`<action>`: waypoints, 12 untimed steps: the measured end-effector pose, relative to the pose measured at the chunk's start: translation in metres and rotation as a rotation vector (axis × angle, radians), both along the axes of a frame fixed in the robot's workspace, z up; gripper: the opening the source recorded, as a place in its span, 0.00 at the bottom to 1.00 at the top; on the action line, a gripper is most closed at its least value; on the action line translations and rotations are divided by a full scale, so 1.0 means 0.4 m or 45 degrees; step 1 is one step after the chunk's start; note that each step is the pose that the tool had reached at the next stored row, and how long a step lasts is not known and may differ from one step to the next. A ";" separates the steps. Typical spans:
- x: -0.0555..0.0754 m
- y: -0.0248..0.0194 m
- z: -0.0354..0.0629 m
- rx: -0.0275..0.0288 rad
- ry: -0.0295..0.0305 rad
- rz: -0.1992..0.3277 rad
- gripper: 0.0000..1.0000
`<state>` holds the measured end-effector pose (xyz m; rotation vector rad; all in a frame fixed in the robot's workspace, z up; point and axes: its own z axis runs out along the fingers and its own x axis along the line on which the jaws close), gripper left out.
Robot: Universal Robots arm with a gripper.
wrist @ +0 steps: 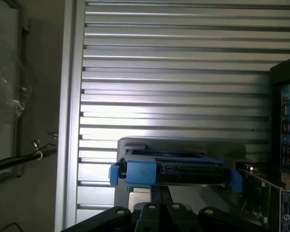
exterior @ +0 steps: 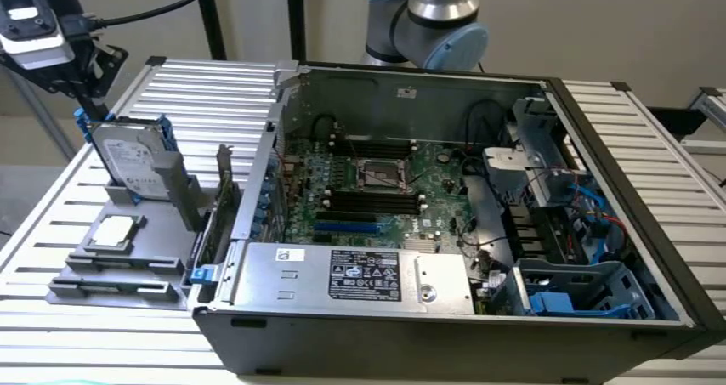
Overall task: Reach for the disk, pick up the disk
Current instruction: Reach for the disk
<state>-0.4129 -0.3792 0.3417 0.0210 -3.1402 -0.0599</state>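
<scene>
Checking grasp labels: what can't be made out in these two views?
Exterior view: whether the gripper touches the disk; the contact spot is dark and tiny.
Wrist view: the disk's label; its narrow edge faces the camera.
Exterior view: the disk's lower end, hidden inside the grey holder.

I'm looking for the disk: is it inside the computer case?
No, the disk stands upright in a grey holder outside the open computer case.

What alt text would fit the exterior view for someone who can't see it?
A robot arm's closed end effector sits at the top edge of a blue-railed disk standing upright in a grey holder, at the exterior view's left of an open computer case on a slatted table.
</scene>
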 end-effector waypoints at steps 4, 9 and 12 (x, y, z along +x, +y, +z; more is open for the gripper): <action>-0.012 0.012 0.008 -0.0005 -0.0001 0.000 0.11; -0.018 0.033 0.016 -0.0038 0.0001 0.000 0.11; -0.019 0.033 0.016 -0.0039 0.0000 0.000 0.11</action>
